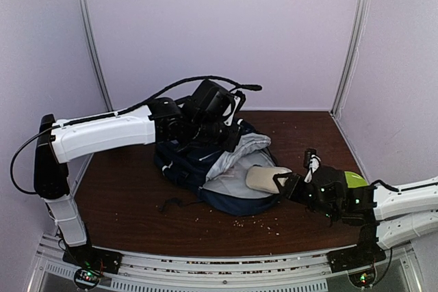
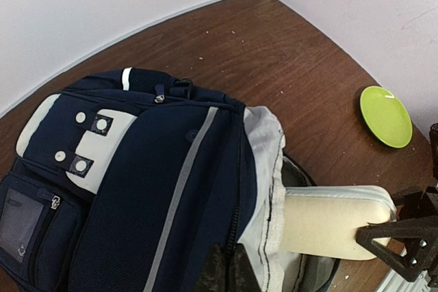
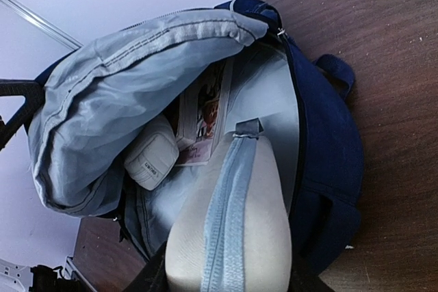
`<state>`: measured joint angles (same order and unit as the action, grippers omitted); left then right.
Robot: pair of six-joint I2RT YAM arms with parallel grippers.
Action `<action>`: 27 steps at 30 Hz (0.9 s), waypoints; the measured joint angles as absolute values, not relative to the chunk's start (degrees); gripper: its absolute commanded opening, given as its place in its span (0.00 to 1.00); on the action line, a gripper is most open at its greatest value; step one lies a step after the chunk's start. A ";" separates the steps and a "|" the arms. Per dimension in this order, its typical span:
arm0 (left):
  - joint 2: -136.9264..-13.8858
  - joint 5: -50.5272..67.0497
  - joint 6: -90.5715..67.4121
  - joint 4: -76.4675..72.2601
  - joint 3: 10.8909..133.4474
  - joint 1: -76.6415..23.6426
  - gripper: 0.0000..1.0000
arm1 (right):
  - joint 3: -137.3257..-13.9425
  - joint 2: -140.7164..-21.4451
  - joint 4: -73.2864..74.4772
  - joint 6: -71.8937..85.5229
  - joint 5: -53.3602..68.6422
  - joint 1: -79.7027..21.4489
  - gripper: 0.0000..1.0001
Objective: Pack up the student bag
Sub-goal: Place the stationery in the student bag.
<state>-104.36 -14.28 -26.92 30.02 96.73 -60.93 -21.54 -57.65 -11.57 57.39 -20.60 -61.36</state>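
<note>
The student bag [image 1: 198, 169], navy with white stripe trim, lies on the brown table with its mouth open toward the right. My left gripper [image 1: 222, 135] is shut on the bag's zipper edge [image 2: 229, 268] and holds the grey-lined flap [image 3: 137, 66] up. My right gripper [image 1: 287, 184] is shut on a cream pencil pouch [image 1: 263, 178] with a light blue zipper [image 3: 229, 217]. The pouch's far end is inside the bag's mouth [image 2: 321, 220]. Inside the bag lie a small white case [image 3: 150, 158] and a printed booklet [image 3: 205, 117].
A lime green plate [image 2: 387, 115] lies on the table to the right of the bag, partly hidden behind my right arm [image 1: 354, 179]. Crumbs [image 1: 256, 223] are scattered in front of the bag. A dark strap [image 1: 171, 204] trails off the bag's near side. Walls enclose the table.
</note>
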 measured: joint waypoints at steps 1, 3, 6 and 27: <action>-104.36 -14.26 -26.92 30.00 96.66 -60.93 0.00 | -21.37 -57.56 -11.42 57.52 -19.77 -61.41 0.44; -104.36 -14.17 -26.92 29.91 96.42 -60.93 0.00 | -21.04 -57.45 -11.20 58.00 -18.41 -61.47 0.47; -104.36 -13.98 -26.92 29.63 95.96 -60.93 0.00 | -20.97 -57.43 -10.15 58.76 -15.73 -61.60 0.51; -104.36 -12.34 -26.92 29.58 95.88 -60.90 0.00 | -21.50 -59.99 -5.82 58.41 -7.90 -62.00 0.40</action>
